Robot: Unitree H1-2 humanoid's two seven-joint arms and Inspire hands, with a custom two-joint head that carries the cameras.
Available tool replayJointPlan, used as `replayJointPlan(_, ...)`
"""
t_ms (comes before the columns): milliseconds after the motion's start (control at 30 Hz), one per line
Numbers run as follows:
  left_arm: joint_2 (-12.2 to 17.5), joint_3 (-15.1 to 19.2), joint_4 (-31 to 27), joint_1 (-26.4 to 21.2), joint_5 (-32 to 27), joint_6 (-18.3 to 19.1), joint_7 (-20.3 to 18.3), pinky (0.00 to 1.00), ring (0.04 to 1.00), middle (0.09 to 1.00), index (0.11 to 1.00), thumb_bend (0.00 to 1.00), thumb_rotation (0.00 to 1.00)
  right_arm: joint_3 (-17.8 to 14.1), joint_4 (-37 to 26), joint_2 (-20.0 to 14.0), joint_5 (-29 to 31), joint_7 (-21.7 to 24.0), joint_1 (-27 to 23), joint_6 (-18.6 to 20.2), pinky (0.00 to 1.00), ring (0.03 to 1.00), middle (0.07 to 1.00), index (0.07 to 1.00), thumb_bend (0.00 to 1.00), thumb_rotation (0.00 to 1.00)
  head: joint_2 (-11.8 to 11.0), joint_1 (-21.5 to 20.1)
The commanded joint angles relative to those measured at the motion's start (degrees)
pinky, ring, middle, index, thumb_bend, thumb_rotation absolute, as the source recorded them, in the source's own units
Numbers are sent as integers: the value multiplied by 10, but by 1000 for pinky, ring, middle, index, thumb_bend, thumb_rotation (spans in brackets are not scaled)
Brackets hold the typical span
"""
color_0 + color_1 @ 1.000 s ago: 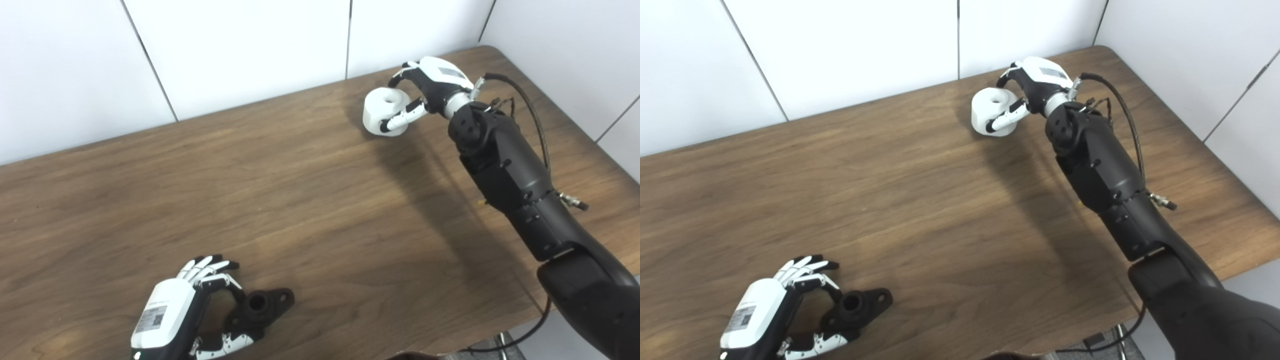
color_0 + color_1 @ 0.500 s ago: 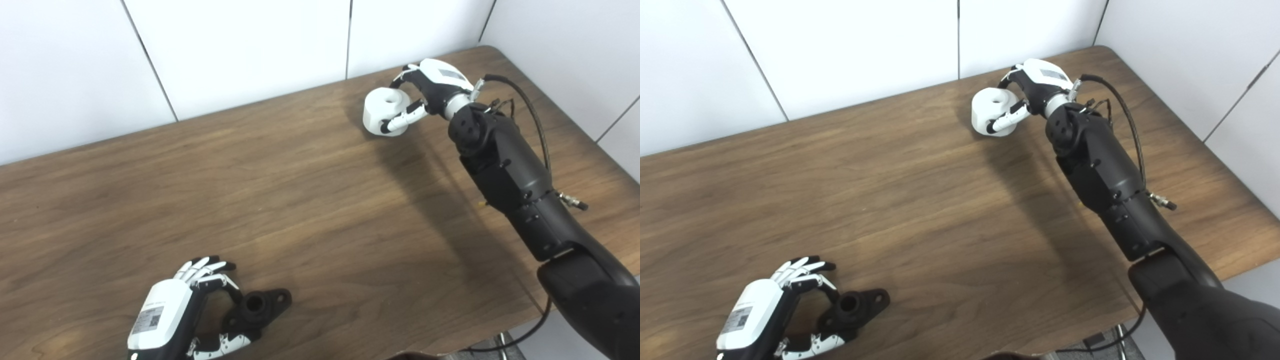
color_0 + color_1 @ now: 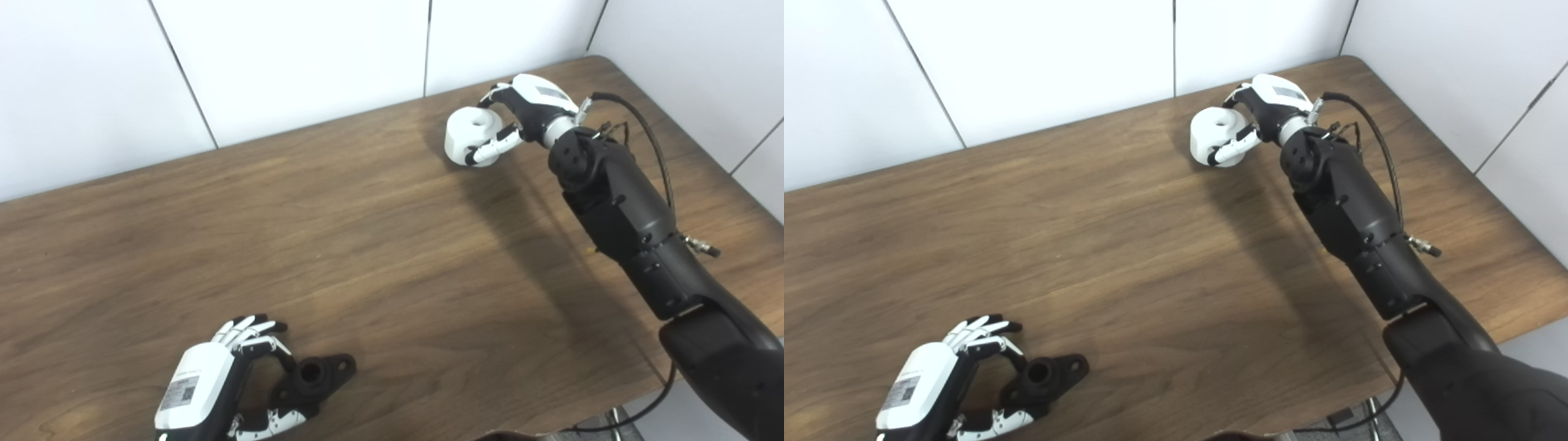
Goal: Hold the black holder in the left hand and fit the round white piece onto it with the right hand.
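Note:
The black holder [image 3: 313,375] is held in my left hand near the wooden table's front left edge, its round socket facing up. My left hand [image 3: 211,389] curls around its left end, fingers above and thumb below, closed on it. At the far right the round white piece [image 3: 470,135], a thick ring with a centre hole, sits in my right hand [image 3: 520,116], whose fingers and thumb wrap its right side. The piece still stands on the table.
White wall panels [image 3: 306,61] stand right behind the table's back edge. A black cable [image 3: 649,135] loops along my right forearm. The table's right corner [image 3: 606,61] lies just beyond the right hand.
My left hand and the black holder moved slightly toward the front left. The right hand at the white piece shifted a touch downward.

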Motion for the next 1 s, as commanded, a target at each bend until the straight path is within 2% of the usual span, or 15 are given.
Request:
replayJointPlan(0,9,5,-11,5,1,5,-4,931,894,808,487,520,49,-6,-10,-20,-4,-15,-19,-1,942,1000,944,737,737,365,0,0)
replayJointPlan(400,10,4,-13,4,1,6,-4,928,895,807,487,520,49,0,-7,-24,1,-30,-20,-13,907,980,919,696,708,295,3,0)
replayJointPlan(967,10,8,-8,2,-2,3,1,927,895,807,487,520,49,9,-2,-30,1,-36,-21,-23,902,969,902,649,683,322,5,2)
